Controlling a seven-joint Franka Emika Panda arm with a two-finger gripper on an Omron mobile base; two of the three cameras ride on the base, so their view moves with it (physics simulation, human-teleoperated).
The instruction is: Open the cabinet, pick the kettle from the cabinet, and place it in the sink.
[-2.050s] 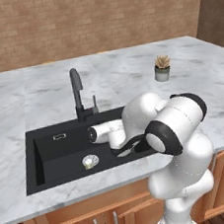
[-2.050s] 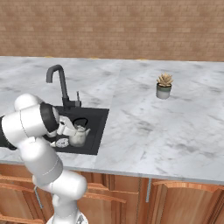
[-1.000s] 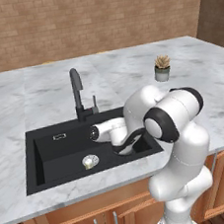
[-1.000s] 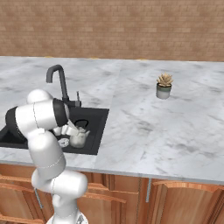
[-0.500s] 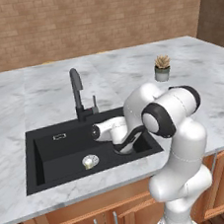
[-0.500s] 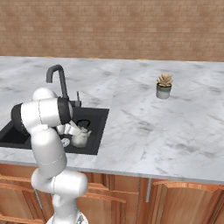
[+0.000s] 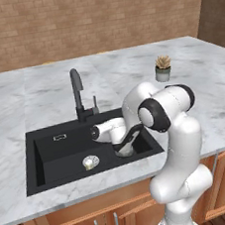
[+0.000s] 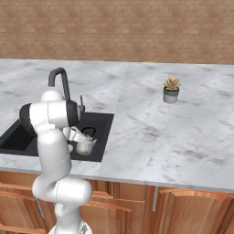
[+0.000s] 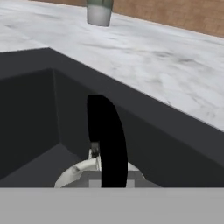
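Gripping the kettle (image 8: 85, 146) by its handle, the tool (image 7: 124, 147) (clamped narrow) sits inside the sink (image 7: 46, 162).

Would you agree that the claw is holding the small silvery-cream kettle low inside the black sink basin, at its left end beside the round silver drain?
Not quite: the small silvery-cream kettle sits at the right end of the black sink basin, away from the round silver drain. The left base view shows this; the claw does hold it low inside.
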